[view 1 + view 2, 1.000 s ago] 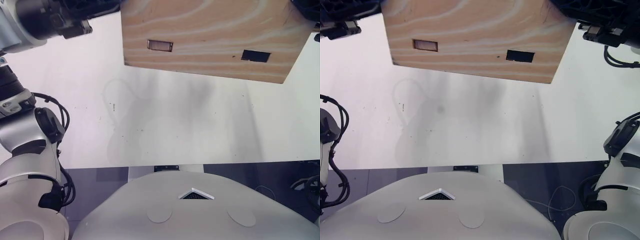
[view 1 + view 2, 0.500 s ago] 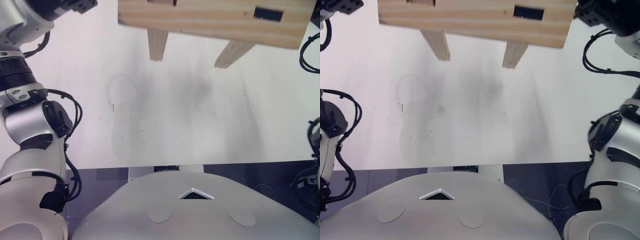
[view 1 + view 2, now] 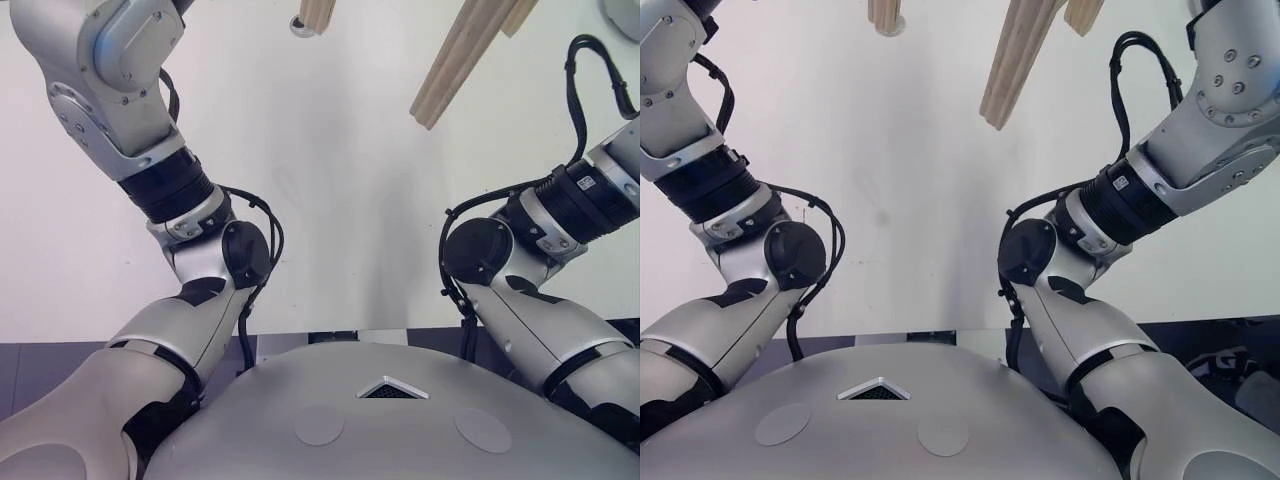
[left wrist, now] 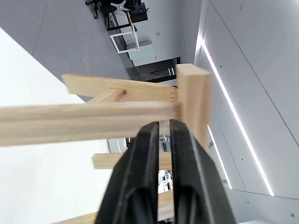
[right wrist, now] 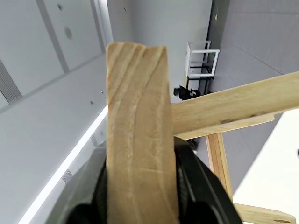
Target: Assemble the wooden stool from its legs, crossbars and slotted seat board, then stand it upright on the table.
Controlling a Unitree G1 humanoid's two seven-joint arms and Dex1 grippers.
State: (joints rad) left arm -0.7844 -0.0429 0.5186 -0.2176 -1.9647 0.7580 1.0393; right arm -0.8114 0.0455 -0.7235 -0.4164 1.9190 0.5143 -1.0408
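One stool (image 4: 191, 93), legs (image 3: 455, 60) pointing down — right gripper (image 5: 140, 156) clamping it, left gripper (image 4: 162, 125) barely parted

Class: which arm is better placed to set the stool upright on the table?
Probably right: the right gripper clamps the stool between its fingers, while the left gripper has its fingers together, gripping nothing.

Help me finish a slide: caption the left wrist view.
Left gripper close against the assembled wooden stool, its joined legs and crossbars in frame.
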